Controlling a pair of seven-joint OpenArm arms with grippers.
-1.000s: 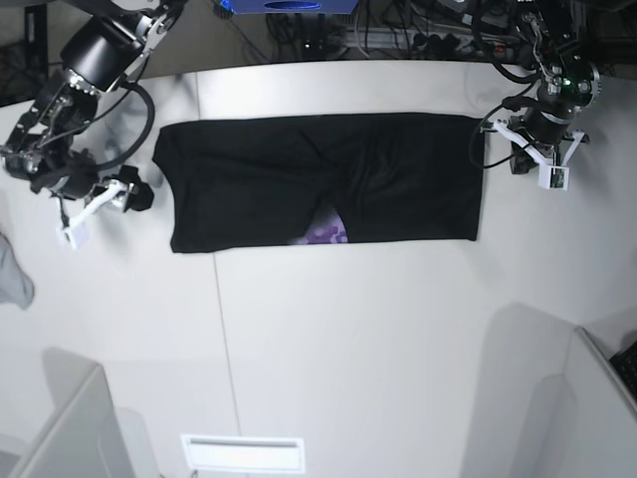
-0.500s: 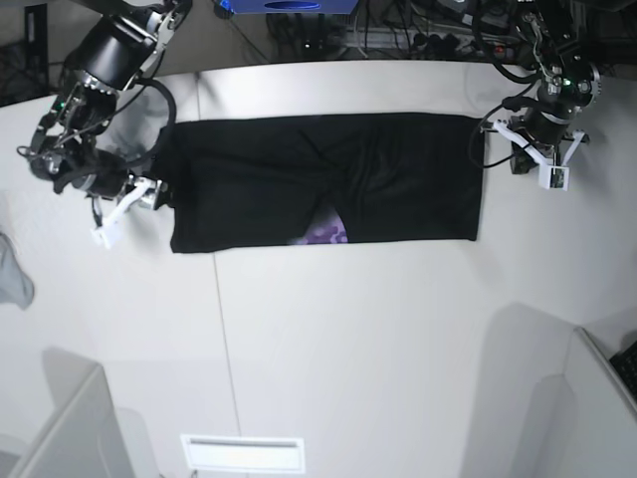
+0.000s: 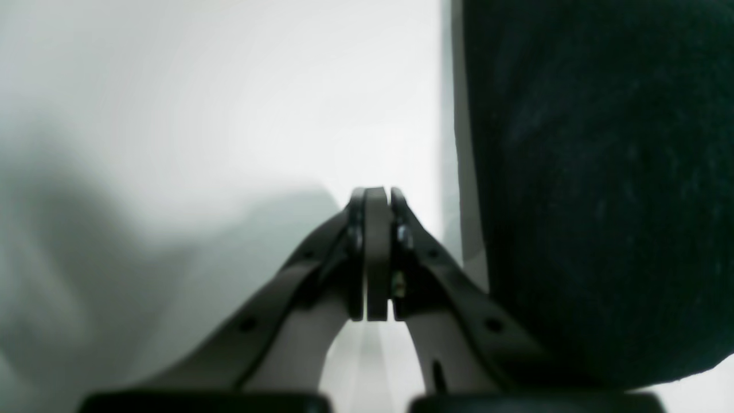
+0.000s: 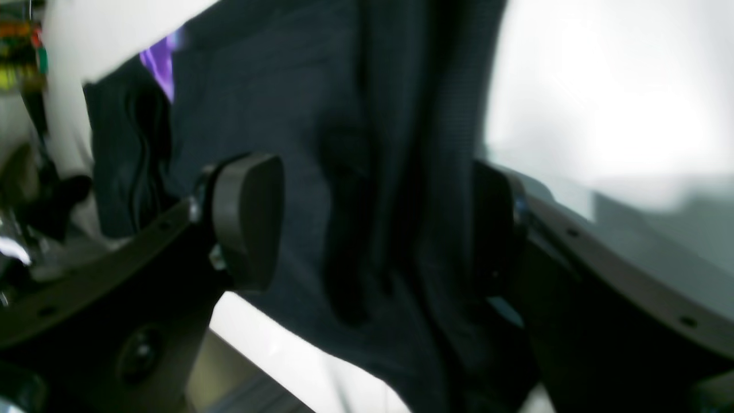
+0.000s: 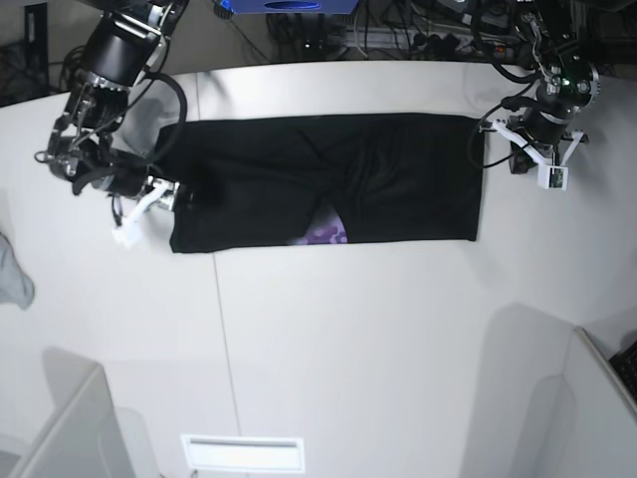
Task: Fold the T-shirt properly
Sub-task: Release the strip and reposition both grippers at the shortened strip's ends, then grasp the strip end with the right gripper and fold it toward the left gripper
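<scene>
The black T-shirt (image 5: pixel 318 174) lies folded into a long band across the white table (image 5: pixel 348 339). A bit of purple print (image 5: pixel 324 234) shows at its front edge. My right gripper (image 5: pixel 187 194) is at the shirt's left end. In the right wrist view it (image 4: pixel 373 223) is open, with rumpled black cloth (image 4: pixel 367 143) between its fingers (image 4: pixel 246 218) and the purple print (image 4: pixel 157 63) farther off. My left gripper (image 5: pixel 520 162) is just off the shirt's right edge. In the left wrist view it (image 3: pixel 375 195) is shut and empty over bare table, with the shirt (image 3: pixel 602 172) beside it.
A small grey cloth scrap (image 5: pixel 12 274) lies at the table's left edge. Cables and a blue box (image 5: pixel 289 6) sit behind the table. White partitions stand at the front left (image 5: pixel 70 428) and front right (image 5: pixel 587 398). A white slot (image 5: pixel 242 453) is at the front edge.
My right arm has moved right from beside the table's left side onto the shirt's left end. The left arm and the shirt have not moved.
</scene>
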